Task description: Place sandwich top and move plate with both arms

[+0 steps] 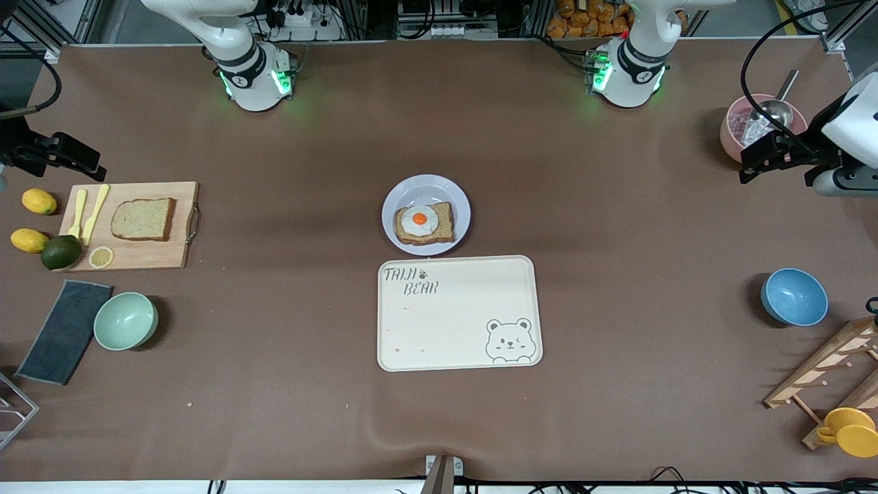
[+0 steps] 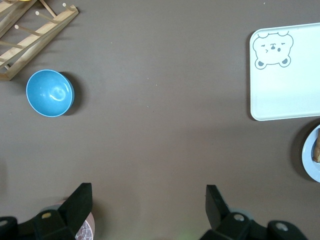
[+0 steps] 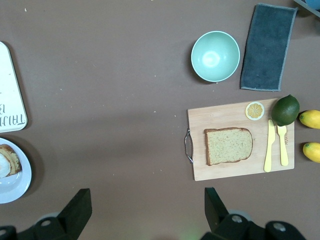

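There are two robot arms, and each has one gripper: the left gripper (image 1: 751, 165) and the right gripper (image 1: 86, 163). There are two slices of bread: the plain sandwich top (image 1: 143, 219) and a slice with a fried egg (image 1: 424, 223). There is one plate (image 1: 426, 189), one bear tray (image 1: 458, 313) and one cutting board (image 1: 137, 257). There are two bowls, one green bowl (image 1: 125, 320) and one blue bowl (image 1: 793, 296). There are two lemons (image 1: 39, 201), one lime (image 1: 61, 252), one lemon slice (image 1: 101, 257), one grey cloth (image 1: 65, 331) and one pink cup (image 1: 735, 130).
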You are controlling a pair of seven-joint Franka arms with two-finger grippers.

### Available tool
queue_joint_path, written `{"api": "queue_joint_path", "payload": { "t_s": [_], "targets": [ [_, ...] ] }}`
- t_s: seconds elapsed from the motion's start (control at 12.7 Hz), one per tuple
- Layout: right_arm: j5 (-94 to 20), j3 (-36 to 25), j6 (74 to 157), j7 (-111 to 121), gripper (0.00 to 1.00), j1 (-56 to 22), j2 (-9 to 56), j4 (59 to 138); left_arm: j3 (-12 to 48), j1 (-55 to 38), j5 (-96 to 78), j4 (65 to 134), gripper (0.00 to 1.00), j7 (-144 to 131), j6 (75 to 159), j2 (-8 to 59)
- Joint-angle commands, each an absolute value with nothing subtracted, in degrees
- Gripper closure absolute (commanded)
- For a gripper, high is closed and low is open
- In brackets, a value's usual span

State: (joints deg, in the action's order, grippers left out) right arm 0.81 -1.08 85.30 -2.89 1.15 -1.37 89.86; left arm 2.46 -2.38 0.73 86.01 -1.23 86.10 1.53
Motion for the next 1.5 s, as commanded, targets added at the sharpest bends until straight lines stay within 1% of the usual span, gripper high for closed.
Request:
{"api": "queue_joint_path", "payload": {
  "t_s": [0.0, 0.47, 0.63, 0.87, 1.11, 1.42],
  "targets": [
    [1.23, -0.09, 85.43, -3.34, 0.00, 2.72, -2.90, 90.97, 2.64, -1.67, 0.27, 85.87, 0.00, -0.71, 85.25, 0.70],
    [1.23, -0.18, 85.43, -3.25, 0.00, 3.33, -2.20, 91.40, 2.11, -1.23, -2.45, 85.87, 0.00, -0.44, 85.25, 1.14],
    [1.14, -0.18, 85.52, -3.16, 0.00, 4.91, -1.32, 92.54, 2.11, -0.53, -3.16, 86.22, 0.00, -0.44, 85.25, 1.41],
    [1.14, -0.26, 86.05, -2.55, 0.00, 7.02, -0.44, 96.32, 2.37, -0.70, -2.72, 86.48, 0.00, -0.53, 85.25, 1.32],
    [1.32, -0.26, 92.00, -2.46, 0.00, 10.44, -0.18, 102.55, 2.37, -0.79, -2.99, 86.75, 0.00, -0.70, 85.43, 1.58],
    [1.32, -0.18, 101.31, 7.36, 0.00, 18.61, -0.09, 111.42, 2.64, -0.79, -3.16, 87.62, 0.00, -0.88, 85.96, 1.67]
  ]
}}
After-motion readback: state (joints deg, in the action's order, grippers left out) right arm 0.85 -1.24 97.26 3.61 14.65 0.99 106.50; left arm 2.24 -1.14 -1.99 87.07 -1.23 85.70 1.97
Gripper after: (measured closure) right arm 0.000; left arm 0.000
